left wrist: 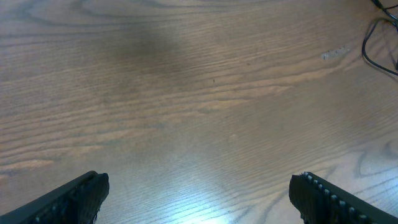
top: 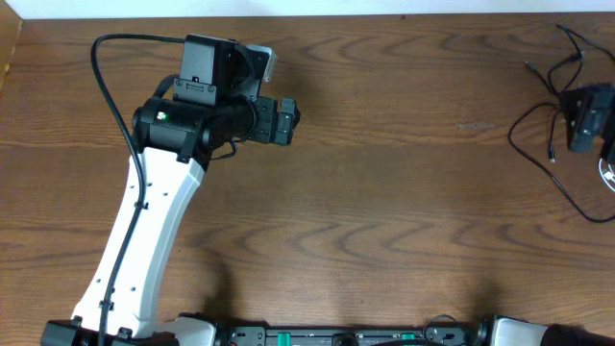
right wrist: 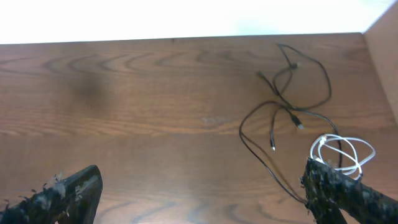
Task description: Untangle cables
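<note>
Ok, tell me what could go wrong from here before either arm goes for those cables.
1. The black cables loop over each other; pinching at a crossing may catch two strands and tighten the tangle.
2. The white cable coils well below the open right gripper's fingers, but it could snag by accident once they come down.
3. The left gripper, also open, hangs over the table far from the pile; reaching across may be a stretch.

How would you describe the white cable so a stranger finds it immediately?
Start at the right end of the wooden table. Thin black cables sprawl there, and the white cable lies at their edge nearer the robot. It alone is white and wound into a coil.
</note>
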Action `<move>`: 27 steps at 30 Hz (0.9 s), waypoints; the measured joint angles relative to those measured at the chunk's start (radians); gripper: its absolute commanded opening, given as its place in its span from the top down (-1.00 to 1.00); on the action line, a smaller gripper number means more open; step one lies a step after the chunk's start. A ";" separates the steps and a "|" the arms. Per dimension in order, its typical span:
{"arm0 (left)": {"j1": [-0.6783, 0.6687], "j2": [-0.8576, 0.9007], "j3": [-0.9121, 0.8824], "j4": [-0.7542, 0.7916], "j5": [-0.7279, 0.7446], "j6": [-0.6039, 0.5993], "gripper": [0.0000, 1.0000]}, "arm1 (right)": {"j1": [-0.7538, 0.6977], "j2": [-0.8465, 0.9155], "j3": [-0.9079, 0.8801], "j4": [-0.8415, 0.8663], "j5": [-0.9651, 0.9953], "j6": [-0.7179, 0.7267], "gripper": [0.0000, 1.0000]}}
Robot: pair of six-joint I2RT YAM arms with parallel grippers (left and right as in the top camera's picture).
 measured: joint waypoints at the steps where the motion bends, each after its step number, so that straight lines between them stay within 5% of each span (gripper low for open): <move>1: 0.000 0.000 0.000 0.000 0.000 0.000 -0.96 | 0.015 -0.003 -0.006 0.020 -0.001 0.000 -0.99; 8: 0.000 0.000 0.000 0.000 0.000 0.000 -0.96 | 0.108 -0.111 -0.220 0.313 0.018 0.001 -0.98; 19: 0.000 0.000 -0.001 0.000 0.000 0.000 -0.96 | 0.196 -0.492 -1.049 1.099 0.051 0.013 -0.99; 27: 0.000 0.000 -0.002 0.000 -0.003 0.000 -0.96 | 0.262 -0.795 -1.623 1.463 0.057 0.015 -0.98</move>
